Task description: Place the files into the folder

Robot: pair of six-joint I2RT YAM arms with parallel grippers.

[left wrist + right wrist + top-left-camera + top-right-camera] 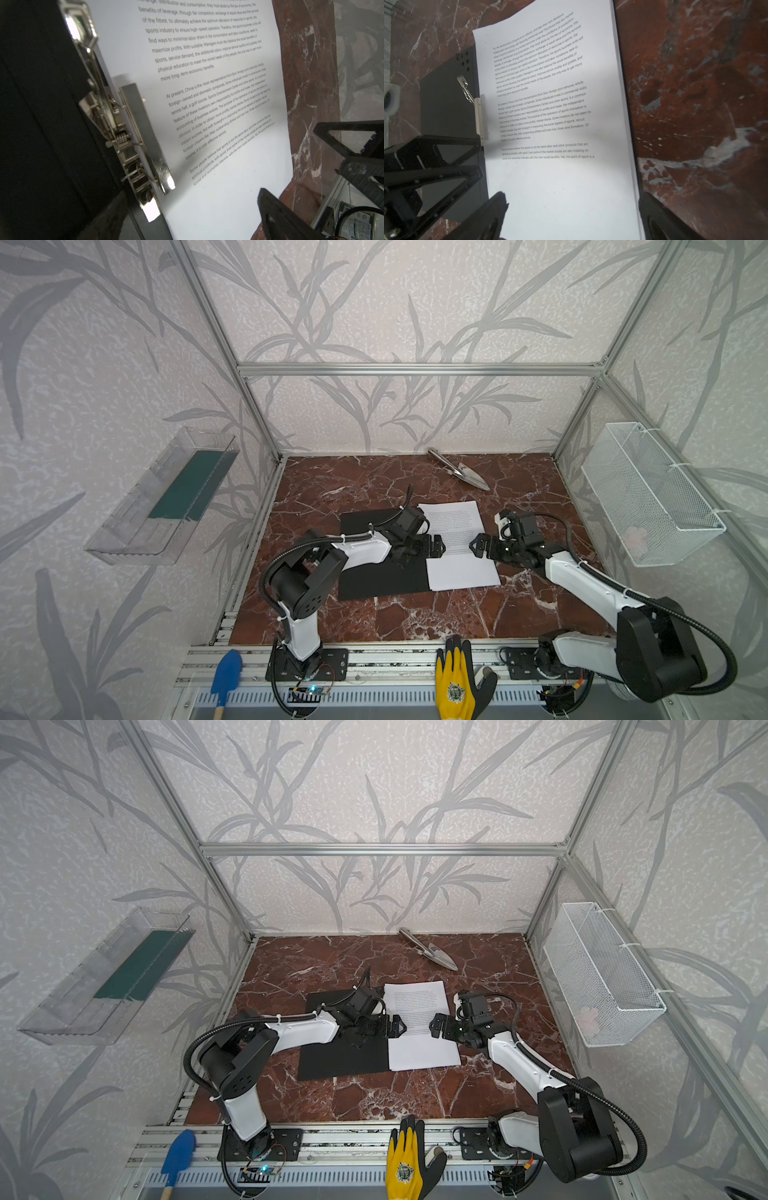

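The folder lies open and flat on the marble table, matte black. The files, white printed sheets, lie on its right half. A metal clip at the spine reaches over the files' edge; whether it presses on them I cannot tell. My left gripper hovers open over the spine and the sheets' left edge. My right gripper faces it, open above the files. Neither holds anything.
A metal trowel lies at the back of the table. A white wire basket hangs on the right wall and a clear tray with a green panel on the left wall. A yellow glove and a blue shovel rest on the front rail.
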